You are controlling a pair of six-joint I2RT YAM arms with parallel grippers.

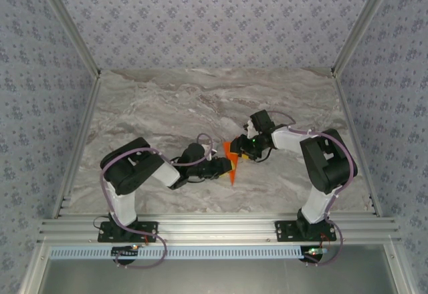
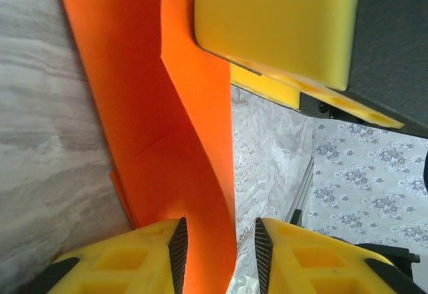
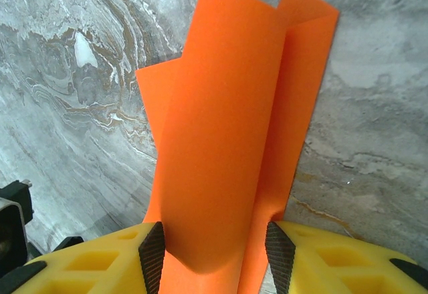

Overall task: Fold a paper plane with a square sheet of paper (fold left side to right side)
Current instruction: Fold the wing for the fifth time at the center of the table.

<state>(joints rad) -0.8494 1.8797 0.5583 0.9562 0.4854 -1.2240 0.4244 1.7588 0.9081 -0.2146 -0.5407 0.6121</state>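
Near the middle of the bench point(image 1: 167, 100), a little toward its near edge, the left claw point(image 1: 219, 168) extended from the left and met the sheet of paper point(image 1: 231, 163) side-on. Seen from its own wrist, this claw's jaws stood partly apart astride an upright flap of the sheet point(image 2: 134, 107). Bare bench showed between the flap and the right-hand pad point(image 2: 264, 250), so nothing looked pinched there.

The sheet lay between the two claws and touched both. Its long axis ran from the far side toward the near edge, with the pointed end nearest that edge. It was thin and bright orange, creased lengthwise into overlapping layers. One layer bowed up off the bench instead of lying flat, so it read as a narrow dart, not a flat square.

On the right, the right claw point(image 1: 246, 149) sat at the sheet's wider far end. From its wrist, the bowed paper point(image 3: 221, 140) filled the gap between its pads, which seemed to hold the sheet at a middling width. The left claw was nearer the near edge. The fold would likely turn on carrying the left layer across that lengthwise crease.
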